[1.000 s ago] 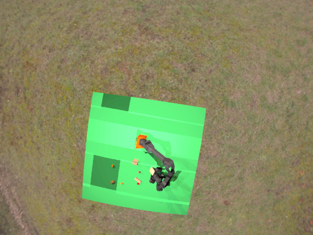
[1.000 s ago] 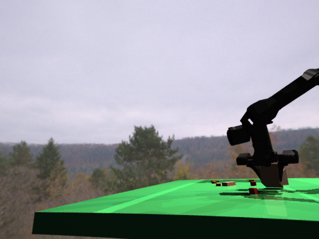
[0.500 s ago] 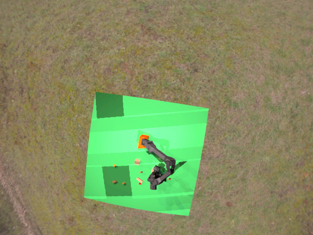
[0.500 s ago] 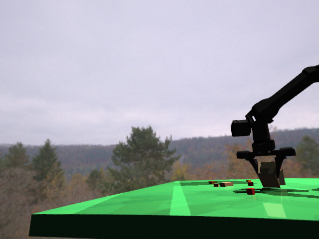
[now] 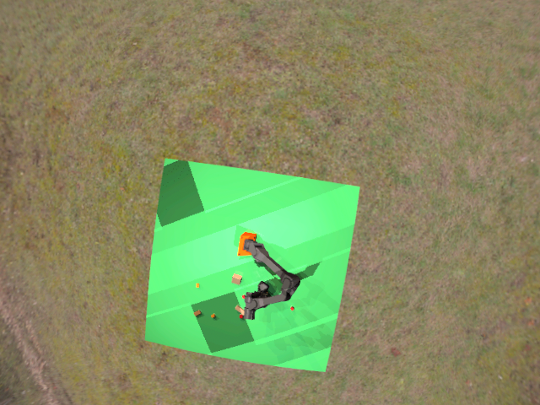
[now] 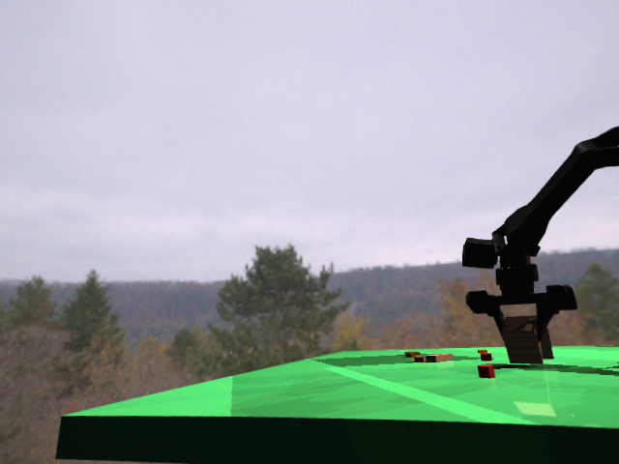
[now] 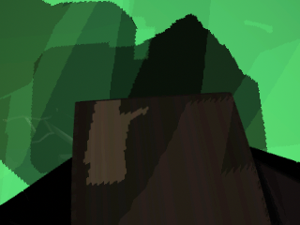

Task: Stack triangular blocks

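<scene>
My gripper (image 6: 522, 331) (image 7: 156, 157) points down and is shut on a brown wooden triangular block (image 6: 522, 345) (image 7: 159, 155). The block fills the space between the fingers; its lower end is low over the green table, and I cannot tell how large any gap is. The arm hides it in the top view. The other triangular block (image 5: 236, 278) stands alone on the table between the arm's base and the hand; part of it shows behind the held block in the exterior view. The two blocks look apart. The held block's slope is not clear.
A tan oblong block (image 5: 239, 309) (image 6: 440, 358) and a red cube (image 5: 240, 316) lie beside the hand. Another red cube (image 5: 292, 308) (image 6: 486, 370) lies to its right. A brown block (image 5: 197, 312) and orange pieces (image 5: 197, 285) (image 5: 213, 315) lie left. The green table (image 5: 305, 209) has open edges.
</scene>
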Controlling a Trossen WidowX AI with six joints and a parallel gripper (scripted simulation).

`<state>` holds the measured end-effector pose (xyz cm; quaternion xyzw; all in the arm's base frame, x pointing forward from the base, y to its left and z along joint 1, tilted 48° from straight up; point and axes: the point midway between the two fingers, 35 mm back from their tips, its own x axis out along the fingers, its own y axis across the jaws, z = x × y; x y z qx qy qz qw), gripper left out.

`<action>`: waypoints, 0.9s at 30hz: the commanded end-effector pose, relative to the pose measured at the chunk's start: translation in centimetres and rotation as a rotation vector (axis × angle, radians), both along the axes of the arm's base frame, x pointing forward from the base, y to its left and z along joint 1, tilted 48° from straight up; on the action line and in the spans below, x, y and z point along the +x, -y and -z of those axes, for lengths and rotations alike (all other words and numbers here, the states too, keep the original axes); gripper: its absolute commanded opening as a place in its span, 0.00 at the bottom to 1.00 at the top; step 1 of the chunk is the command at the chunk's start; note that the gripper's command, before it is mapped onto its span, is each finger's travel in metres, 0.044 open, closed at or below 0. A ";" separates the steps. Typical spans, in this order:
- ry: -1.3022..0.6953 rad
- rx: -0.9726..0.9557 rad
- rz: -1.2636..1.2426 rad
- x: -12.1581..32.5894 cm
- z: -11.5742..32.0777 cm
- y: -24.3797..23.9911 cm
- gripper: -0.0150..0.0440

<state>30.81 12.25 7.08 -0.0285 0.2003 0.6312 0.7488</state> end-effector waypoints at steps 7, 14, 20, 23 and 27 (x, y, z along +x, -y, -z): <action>0.020 0.111 0.035 -0.2 0.9 0.5 0.30; 0.020 0.111 0.035 -0.2 0.9 0.5 0.61; 0.020 0.111 0.035 -0.2 0.9 0.5 0.88; 0.020 0.111 0.035 -0.2 0.9 0.5 1.00; 0.020 0.111 0.035 -0.2 0.9 0.5 1.00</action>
